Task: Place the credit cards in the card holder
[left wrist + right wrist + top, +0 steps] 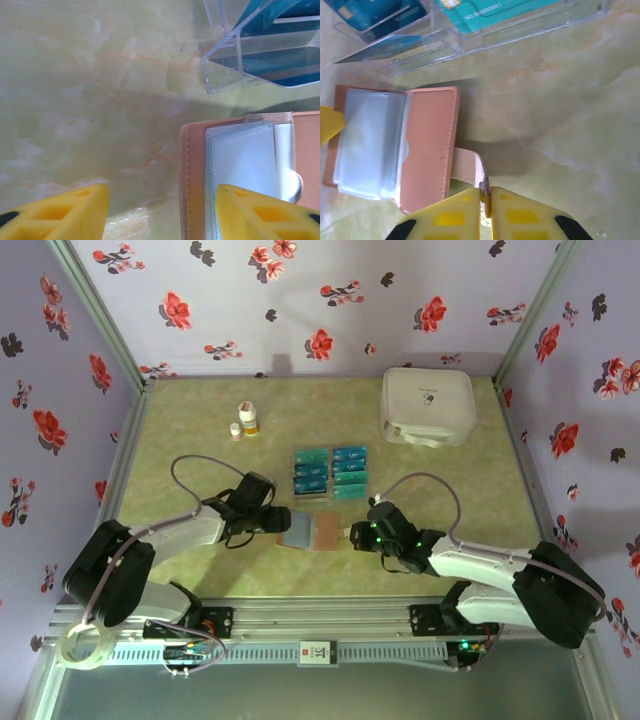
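Beyond open card holder [310, 530], credit cards [350, 465] in tray [220, 70]

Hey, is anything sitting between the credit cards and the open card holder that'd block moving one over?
Nothing lies on the table between them. The credit cards sit in a clear rack, whose walls a card must clear; the card holder lies open just in front, sleeves exposed.

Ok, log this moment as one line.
left gripper: open at card holder | right gripper: shut on strap | credit cards: in clear tray
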Robot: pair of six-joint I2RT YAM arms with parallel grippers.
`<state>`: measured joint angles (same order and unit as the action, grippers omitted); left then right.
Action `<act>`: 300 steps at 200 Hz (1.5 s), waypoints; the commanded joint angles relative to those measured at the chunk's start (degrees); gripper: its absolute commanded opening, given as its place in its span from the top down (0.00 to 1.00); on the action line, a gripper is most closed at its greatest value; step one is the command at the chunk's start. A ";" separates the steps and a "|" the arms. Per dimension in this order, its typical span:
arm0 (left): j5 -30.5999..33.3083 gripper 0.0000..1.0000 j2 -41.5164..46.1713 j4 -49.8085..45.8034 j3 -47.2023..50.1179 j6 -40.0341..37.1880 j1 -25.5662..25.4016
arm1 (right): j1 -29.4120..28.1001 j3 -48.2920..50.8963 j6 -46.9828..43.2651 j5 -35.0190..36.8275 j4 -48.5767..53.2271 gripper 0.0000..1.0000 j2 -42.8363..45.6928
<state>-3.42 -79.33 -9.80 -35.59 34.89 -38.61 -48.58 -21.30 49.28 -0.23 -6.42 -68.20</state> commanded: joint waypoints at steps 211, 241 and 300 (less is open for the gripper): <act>-2.37 0.48 6.43 6.70 4.40 7.42 -0.77 | -4.96 -9.39 0.59 -4.63 -8.94 0.77 -12.61; -3.26 0.45 6.60 7.81 4.13 8.62 -0.42 | -4.98 -8.33 0.99 -4.26 -10.72 0.83 -15.23; -6.18 0.69 6.38 12.71 6.00 11.28 1.52 | -4.98 -6.76 1.61 -3.51 -12.73 0.87 -17.64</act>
<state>-7.77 -73.84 -0.05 -30.94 44.45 -37.95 -53.28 -29.50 49.87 -4.73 -16.88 -84.66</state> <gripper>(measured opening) 0.352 0.138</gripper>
